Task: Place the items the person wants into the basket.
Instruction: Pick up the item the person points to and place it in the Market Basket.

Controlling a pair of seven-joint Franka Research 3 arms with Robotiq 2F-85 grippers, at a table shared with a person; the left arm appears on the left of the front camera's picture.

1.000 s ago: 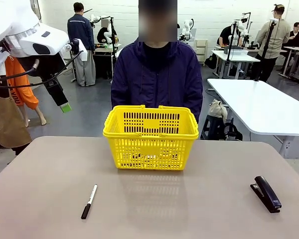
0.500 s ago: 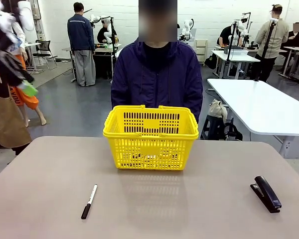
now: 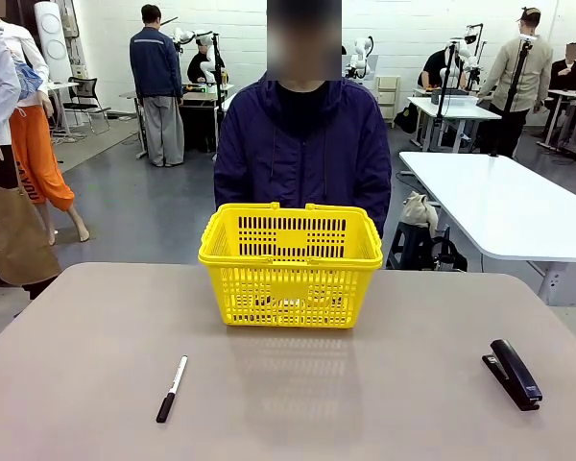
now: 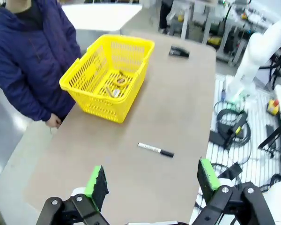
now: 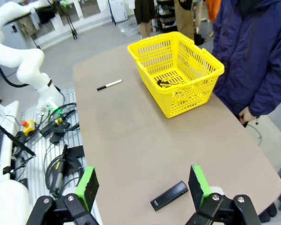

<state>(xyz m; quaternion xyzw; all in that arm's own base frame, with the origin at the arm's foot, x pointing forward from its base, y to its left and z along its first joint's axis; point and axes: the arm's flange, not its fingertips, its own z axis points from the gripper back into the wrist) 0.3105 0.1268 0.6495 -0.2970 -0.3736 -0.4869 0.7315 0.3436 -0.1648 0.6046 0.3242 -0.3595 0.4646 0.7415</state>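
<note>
The yellow basket (image 3: 290,293) stands mid-table in front of the person (image 3: 302,144) in a dark zip jacket. From the left wrist view, small yellow-and-black items (image 4: 116,86) lie on the floor of the basket (image 4: 100,105). In the right wrist view a dark item (image 5: 163,83) rests inside the basket (image 5: 187,101). My left gripper (image 4: 152,177) is open and empty, high above the table's near end. High over the opposite end, my right gripper (image 5: 143,186) is open and empty too.
A white-and-black pen (image 3: 171,376) lies front left of the basket and a black stapler (image 3: 512,373) at the front right. Both also show from the wrists: pen (image 4: 155,150), stapler (image 5: 169,195). A white table (image 3: 509,206) stands behind on the right.
My left arm, which stood at the upper left of the front view, has swung up and out of that view. The basket, pen and stapler have not moved.
</note>
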